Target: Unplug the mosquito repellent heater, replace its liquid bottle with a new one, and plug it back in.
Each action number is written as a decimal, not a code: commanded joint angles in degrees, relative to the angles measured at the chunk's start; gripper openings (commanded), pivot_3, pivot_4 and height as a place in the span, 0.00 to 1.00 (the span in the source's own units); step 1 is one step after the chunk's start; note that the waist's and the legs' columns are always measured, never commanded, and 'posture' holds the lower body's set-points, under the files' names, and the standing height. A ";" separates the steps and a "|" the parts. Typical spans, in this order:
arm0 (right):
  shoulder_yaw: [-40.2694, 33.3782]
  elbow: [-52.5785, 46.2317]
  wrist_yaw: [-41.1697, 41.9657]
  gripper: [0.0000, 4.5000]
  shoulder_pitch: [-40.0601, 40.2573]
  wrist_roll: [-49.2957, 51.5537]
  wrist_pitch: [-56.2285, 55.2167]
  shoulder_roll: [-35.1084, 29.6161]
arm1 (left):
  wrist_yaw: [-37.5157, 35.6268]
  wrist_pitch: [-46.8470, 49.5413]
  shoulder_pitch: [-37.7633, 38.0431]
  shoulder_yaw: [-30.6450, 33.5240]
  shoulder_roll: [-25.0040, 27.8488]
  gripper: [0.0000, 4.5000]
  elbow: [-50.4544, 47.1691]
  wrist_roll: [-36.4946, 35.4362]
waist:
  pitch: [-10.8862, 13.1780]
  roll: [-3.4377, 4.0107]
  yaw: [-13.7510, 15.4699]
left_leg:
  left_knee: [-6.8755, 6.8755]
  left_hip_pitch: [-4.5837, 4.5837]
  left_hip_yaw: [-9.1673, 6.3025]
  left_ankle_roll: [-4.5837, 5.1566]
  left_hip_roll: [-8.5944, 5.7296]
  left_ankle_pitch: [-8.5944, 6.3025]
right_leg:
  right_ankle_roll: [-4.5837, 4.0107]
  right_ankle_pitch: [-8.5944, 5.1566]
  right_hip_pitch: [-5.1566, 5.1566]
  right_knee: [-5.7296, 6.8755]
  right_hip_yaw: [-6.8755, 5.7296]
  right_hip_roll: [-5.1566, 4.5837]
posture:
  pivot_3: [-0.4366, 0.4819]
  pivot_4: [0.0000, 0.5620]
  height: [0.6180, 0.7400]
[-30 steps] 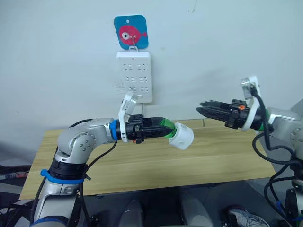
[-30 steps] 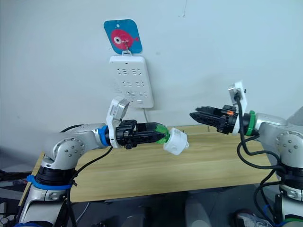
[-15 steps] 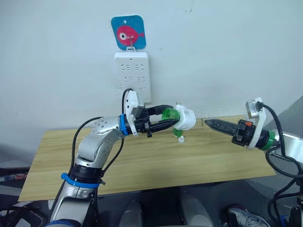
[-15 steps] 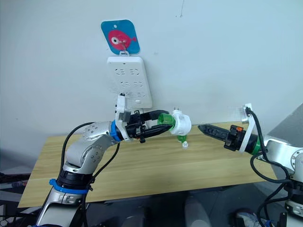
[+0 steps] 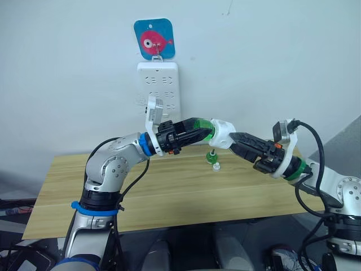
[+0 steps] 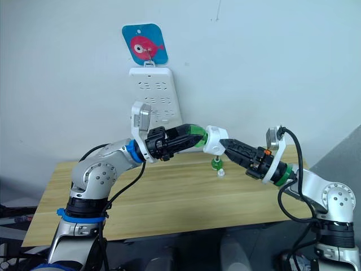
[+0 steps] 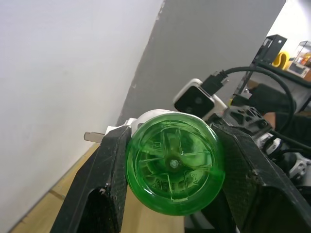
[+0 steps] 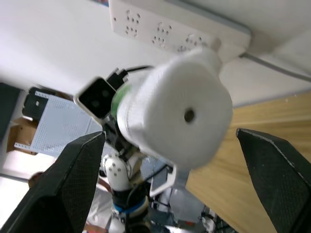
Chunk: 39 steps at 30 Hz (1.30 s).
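Mosquito repellent heater (image 5: pixel 223 134) is mid-air above the worktop (image 5: pixel 169 192), with its liquid bottle (image 5: pixel 202 127) still screwed in. Left hand (image 5: pixel 194 133) clamped on the green bottle body, arm reaching up and right from the left side, forearm roughly level. Right hand (image 5: pixel 240 141) comes in from the right, arm stretched low-to-high, fingers spread to either side of the heater's white round face; can't tell if they touch it. New one (image 5: pixel 213 160) with white cap off beside it stands on the worktop near the back edge, below the heater. Power strip (image 5: pixel 159 86) hangs on the wall behind.
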 commanded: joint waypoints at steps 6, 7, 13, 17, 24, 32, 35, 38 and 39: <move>-1.36 -1.44 -1.62 1.00 -2.09 1.52 0.31 3.76 | -0.16 2.30 -0.62 1.57 0.29 0.50 -4.31 -3.54 | -0.01 0.01 0.03 | 0.00 0.00 0.01 0.00 0.00 0.00 | 0.00 0.00 0.00 0.00 0.00 0.00 | 0.33 0.24 0.95; -1.19 -1.44 -1.61 1.00 -2.28 1.52 0.44 4.08 | -0.34 2.60 -0.56 1.52 0.32 0.50 -4.51 -3.82 | -0.01 0.02 0.02 | 0.00 0.00 0.01 0.00 0.00 0.00 | 0.00 0.00 0.00 0.00 0.00 0.00 | 0.33 0.24 0.95; -1.15 -1.18 -1.55 1.00 -3.15 1.52 1.09 5.47 | -1.01 2.61 0.07 1.15 0.74 0.50 -5.31 -3.37 | -0.01 0.02 0.03 | -0.01 0.01 0.01 0.00 0.00 0.00 | 0.00 0.00 -0.01 0.00 0.01 0.00 | 0.33 0.24 0.95; -1.51 -0.89 -1.48 0.84 -3.50 1.52 1.41 5.50 | -2.01 2.18 0.39 0.81 1.42 0.50 -5.38 -2.65 | -0.02 0.03 0.03 | 0.00 0.01 0.01 0.00 0.00 0.00 | 0.00 0.00 -0.01 0.01 0.01 0.00 | 0.33 0.24 0.95; -1.68 -0.42 -1.19 0.84 -4.07 1.52 2.02 5.20 | -4.02 0.67 1.67 -0.58 2.92 0.50 -5.34 -0.56 | -0.02 0.03 0.03 | -0.01 0.00 0.01 0.00 0.00 0.00 | 0.00 0.00 -0.01 0.01 0.01 0.00 | 0.34 0.24 0.95; -1.83 0.12 -0.96 0.67 -4.26 1.52 2.53 3.26 | -6.87 -5.59 1.44 -3.29 5.87 0.72 -3.19 6.75 | -0.02 0.04 0.04 | -0.02 0.02 0.03 0.01 -0.01 0.00 | 0.00 0.00 -0.01 0.01 0.02 0.00 | 0.33 0.24 0.95; -1.66 -0.01 -0.85 0.66 -4.13 1.52 2.45 3.00 | -7.24 -7.64 1.13 -3.39 5.48 0.92 -2.52 7.93 | -0.02 0.04 0.05 | -0.02 0.01 0.03 0.01 -0.01 0.00 | 0.00 0.00 -0.01 0.01 0.02 0.00 | 0.33 0.24 0.95; -1.34 -0.44 -0.40 0.66 -3.69 1.52 2.69 2.62 | -7.19 -10.02 1.39 -4.33 4.87 1.00 -2.45 10.21 | -0.02 0.04 0.06 | -0.02 0.01 0.03 0.01 0.00 -0.01 | 0.00 0.00 -0.01 0.01 0.02 0.00 | 0.33 0.25 0.95; -1.26 -0.55 -0.38 0.66 -3.54 1.52 2.71 2.53 | -7.43 -10.15 1.57 -4.68 4.94 1.00 -2.56 10.51 | -0.02 0.04 0.07 | -0.02 0.00 0.03 0.01 -0.01 -0.01 | 0.00 0.00 -0.01 0.01 0.02 0.00 | 0.33 0.25 0.95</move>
